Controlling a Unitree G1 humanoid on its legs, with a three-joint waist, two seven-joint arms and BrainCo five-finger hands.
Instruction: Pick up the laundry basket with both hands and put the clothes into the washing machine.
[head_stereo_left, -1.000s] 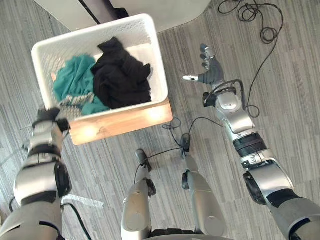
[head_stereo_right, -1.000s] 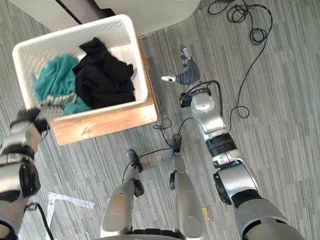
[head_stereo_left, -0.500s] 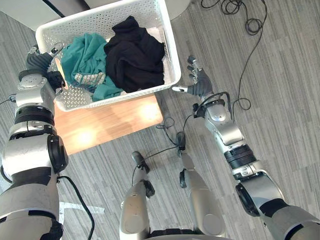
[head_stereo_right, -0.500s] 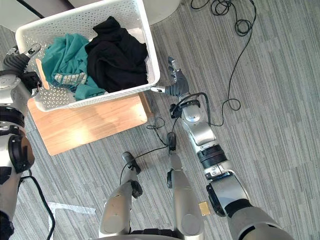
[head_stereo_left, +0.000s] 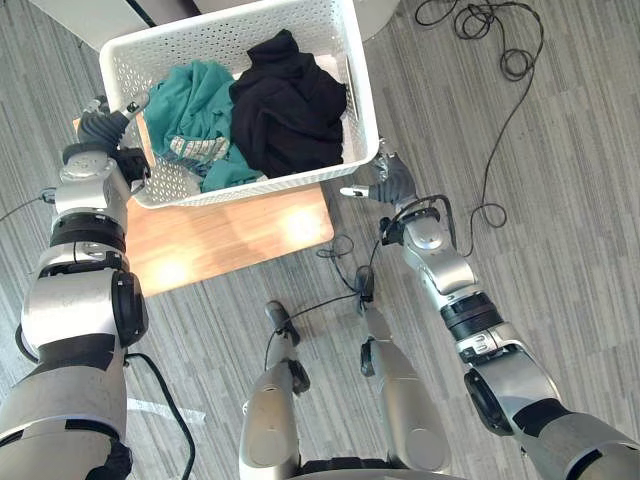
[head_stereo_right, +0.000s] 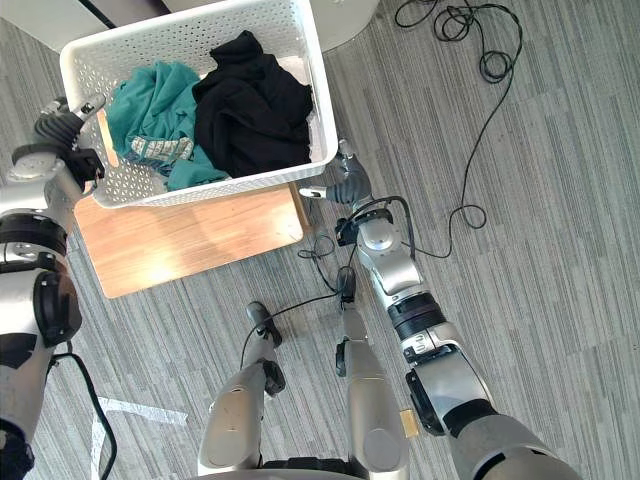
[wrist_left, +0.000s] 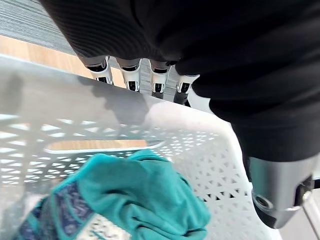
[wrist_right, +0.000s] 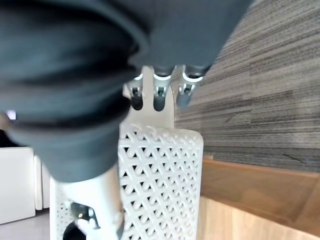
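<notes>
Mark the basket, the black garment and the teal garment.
basket (head_stereo_left: 362, 92), left eye view, right wall
black garment (head_stereo_left: 290, 105), left eye view, middle
teal garment (head_stereo_left: 195, 98), left eye view, middle

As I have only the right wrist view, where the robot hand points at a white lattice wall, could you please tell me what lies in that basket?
Observer: A teal garment and a black garment lie in the laundry basket, with the teal one toward the robot's left.
Operator: Thank you. Where is the other arm, please?
Observer: The left robot hand is at the basket's left wall, up by the rim. It is across from the right robot hand, which is by the near right corner with straight fingers.
</notes>
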